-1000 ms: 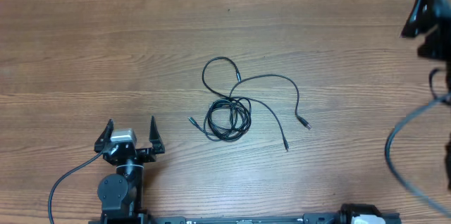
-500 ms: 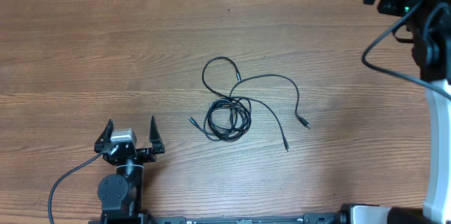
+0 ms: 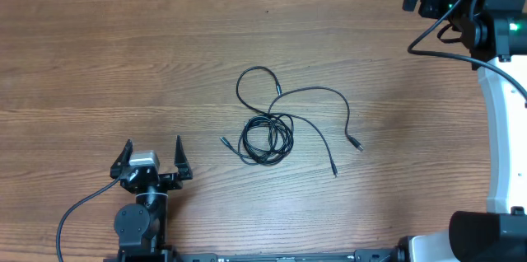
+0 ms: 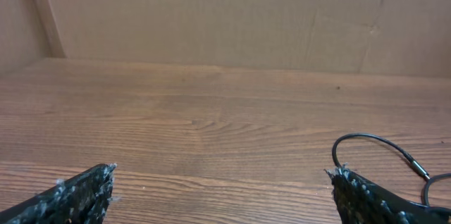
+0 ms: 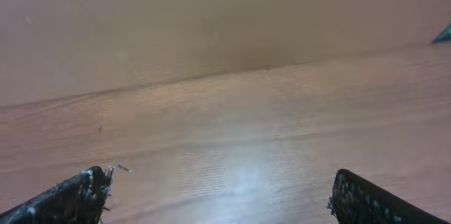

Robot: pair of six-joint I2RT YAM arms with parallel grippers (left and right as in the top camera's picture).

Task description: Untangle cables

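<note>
Both my hands are wide open and holding nothing right now. My left hand (image 3: 153,143) sits at the lower left of the overhead frame, and my right hand (image 5: 220,185) is way up in the upper right corner. The cables (image 3: 274,119) lie in a tangled heap mid-frame on the wooden surface (image 3: 99,56), well apart from both.

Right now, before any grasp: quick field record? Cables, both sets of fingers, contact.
cables: thin black cords, coiled and crossed in one bundle mid-table, loose plug ends splayed out
left fingers: open, empty, left of the bundle, not touching it
right fingers: open, empty, at the far right corner, well away from the bundle
surface: wooden table
task status: tangle untouched
</note>
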